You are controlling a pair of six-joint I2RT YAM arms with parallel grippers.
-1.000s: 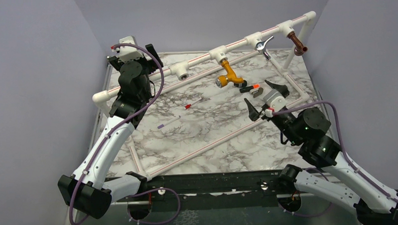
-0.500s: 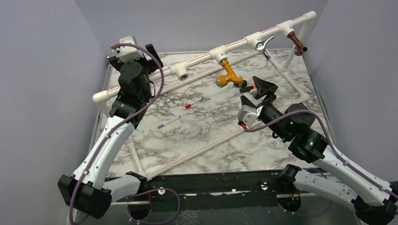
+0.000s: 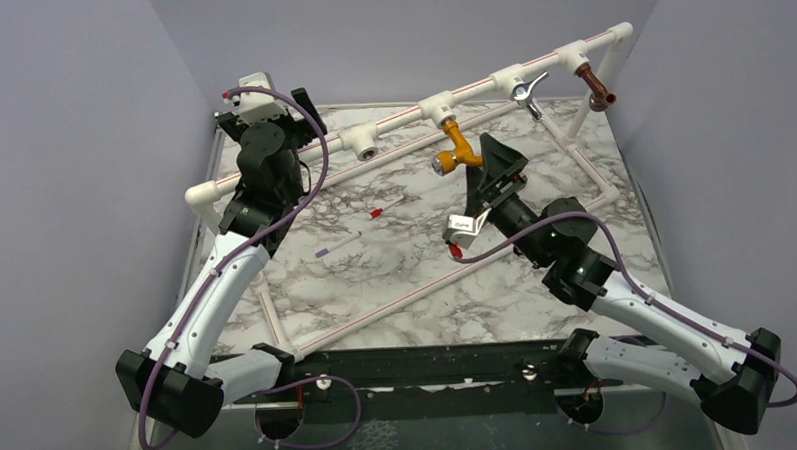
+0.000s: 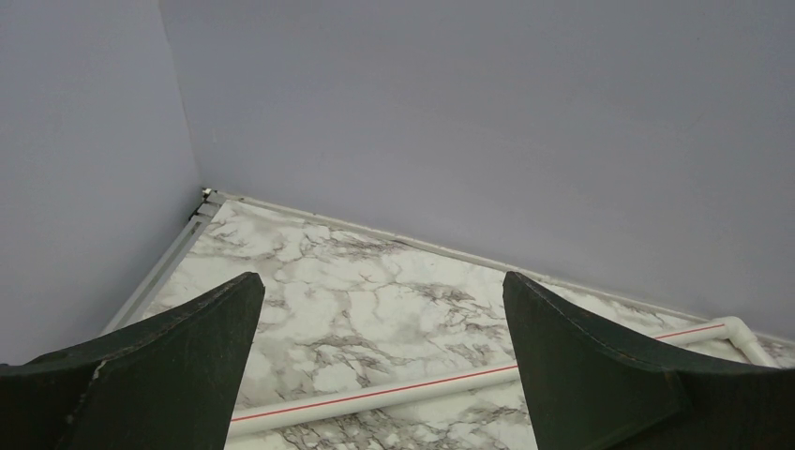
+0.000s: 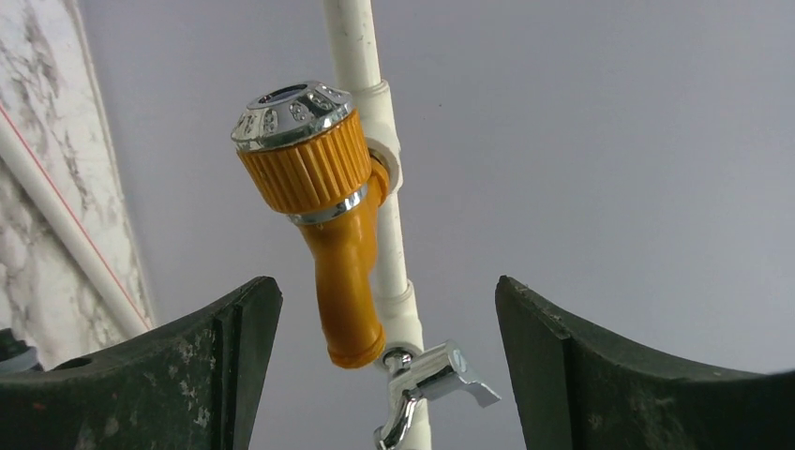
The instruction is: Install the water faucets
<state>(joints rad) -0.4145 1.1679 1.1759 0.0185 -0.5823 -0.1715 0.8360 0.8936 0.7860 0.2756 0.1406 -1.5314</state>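
Observation:
The mustard-yellow faucet (image 3: 455,143) hangs from a tee on the raised white pipe (image 3: 396,122). The chrome lever faucet (image 3: 530,88) and the copper-brown faucet (image 3: 598,86) sit in tees further right. My right gripper (image 3: 499,163) is open and empty, just right of the yellow faucet. In the right wrist view the yellow faucet (image 5: 323,216) and the chrome faucet (image 5: 427,384) show beyond my open right gripper (image 5: 382,291). The black orange-tipped faucet is hidden under the right gripper. My left gripper (image 3: 298,106) is open and empty at the back left, and in the left wrist view (image 4: 384,291) it faces the wall.
An empty tee (image 3: 365,143) sits on the raised pipe left of the yellow faucet. A thin white red-tipped stick (image 3: 360,229) lies mid-table. White pipes (image 3: 397,300) lie on the marble top, with grey walls on three sides.
My right arm has swung left and forward, turning its wrist, from the table's right side up to the yellow faucet, and now covers the black faucet. The left arm has not moved.

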